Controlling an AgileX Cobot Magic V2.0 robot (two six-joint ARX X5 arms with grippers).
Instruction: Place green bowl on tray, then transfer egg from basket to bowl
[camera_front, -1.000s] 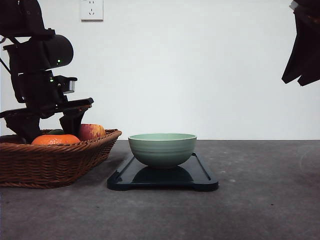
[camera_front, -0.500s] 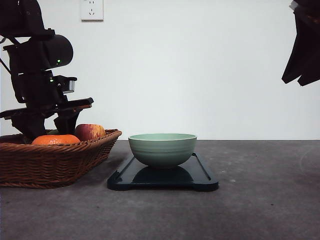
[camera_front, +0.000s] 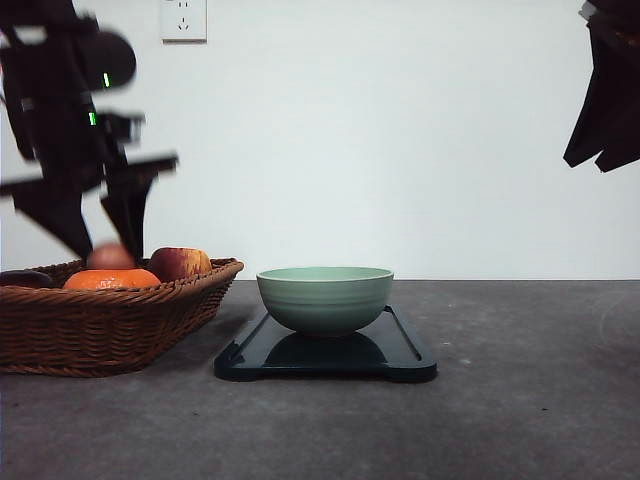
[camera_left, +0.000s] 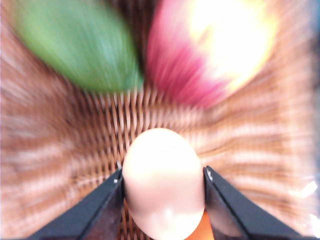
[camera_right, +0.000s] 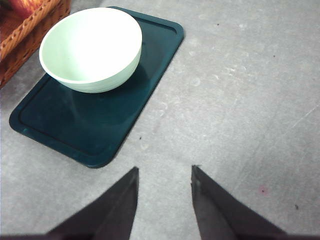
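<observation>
Egg (camera_left: 163, 182) sits clamped in the left end effector (camera_left: 162, 187), just above the basket (camera_front: 110, 320). Apple (camera_front: 181, 263) and orange (camera_front: 112, 279) lie below. Green bowl (camera_front: 324, 297) rests on the tray (camera_front: 325, 355) at 3 o'clock. Right end effector (camera_right: 164, 192) hangs with fingers apart over the tabletop (camera_right: 240, 100).

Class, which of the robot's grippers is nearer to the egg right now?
The left gripper: it is shut on the egg, just above the basket. The right gripper hangs open over bare table beside the tray, far from the egg.
</observation>
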